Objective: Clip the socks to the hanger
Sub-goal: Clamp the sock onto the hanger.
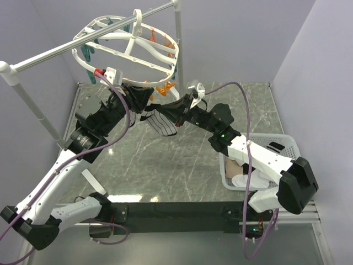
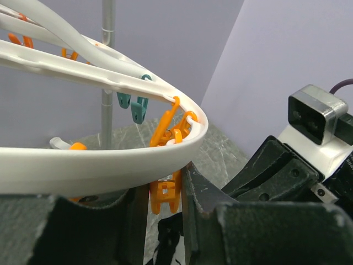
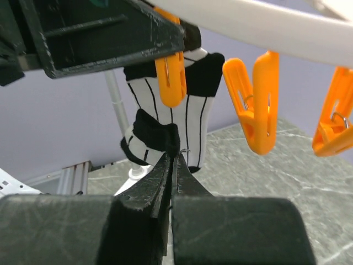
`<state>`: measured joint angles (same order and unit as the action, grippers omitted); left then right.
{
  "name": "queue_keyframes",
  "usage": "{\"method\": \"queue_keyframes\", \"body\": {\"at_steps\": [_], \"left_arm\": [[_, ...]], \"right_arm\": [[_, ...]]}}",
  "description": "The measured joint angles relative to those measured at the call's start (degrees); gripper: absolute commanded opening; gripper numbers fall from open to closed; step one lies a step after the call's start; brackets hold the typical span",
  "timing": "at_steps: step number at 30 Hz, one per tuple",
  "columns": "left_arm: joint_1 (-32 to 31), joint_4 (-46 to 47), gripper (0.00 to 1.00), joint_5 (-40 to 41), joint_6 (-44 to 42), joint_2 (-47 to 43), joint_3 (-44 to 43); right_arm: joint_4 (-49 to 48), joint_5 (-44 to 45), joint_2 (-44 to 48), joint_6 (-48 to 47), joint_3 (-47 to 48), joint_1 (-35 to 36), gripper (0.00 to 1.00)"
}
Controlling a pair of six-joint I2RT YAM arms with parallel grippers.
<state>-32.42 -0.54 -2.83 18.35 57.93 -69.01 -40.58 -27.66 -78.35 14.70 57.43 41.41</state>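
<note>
The white oval hanger [image 1: 132, 47] hangs from a rail, its rim [image 2: 110, 165] crossing the left wrist view. My left gripper [image 1: 144, 100] [image 2: 165, 190] is shut on an orange clip [image 2: 164, 197] [image 3: 171, 83] under that rim. A black-and-white striped sock [image 1: 162, 126] [image 3: 190, 110] hangs just below, its top edge overlapped by this clip's tip. Whether the clip bites the sock I cannot tell. My right gripper [image 1: 169, 115] [image 3: 175, 156] is shut on the sock's black fold from below.
More orange clips [image 3: 256, 105] and teal clips [image 2: 135, 107] dangle from the hanger. The silver rail [image 1: 55, 52] and its post [image 1: 179, 44] stand close behind. A white lattice basket [image 1: 287, 141] at the right holds a pinkish-beige sock [image 1: 236, 168] and a white sock [image 1: 242, 180].
</note>
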Motion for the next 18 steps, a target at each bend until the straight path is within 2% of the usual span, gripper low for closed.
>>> {"method": "queue_keyframes", "body": {"at_steps": [6,18], "left_arm": [[0.79,0.22,0.26,-0.98,0.59,-0.02,0.48],[1.51,0.28,0.26,-2.56,0.83,-0.09,0.55]], "right_arm": [[-3.23,-2.14,-1.27,3.23,0.02,-1.57,0.00],[-3.87,-3.93,-3.82,4.57,3.43,-2.08,0.00]]}}
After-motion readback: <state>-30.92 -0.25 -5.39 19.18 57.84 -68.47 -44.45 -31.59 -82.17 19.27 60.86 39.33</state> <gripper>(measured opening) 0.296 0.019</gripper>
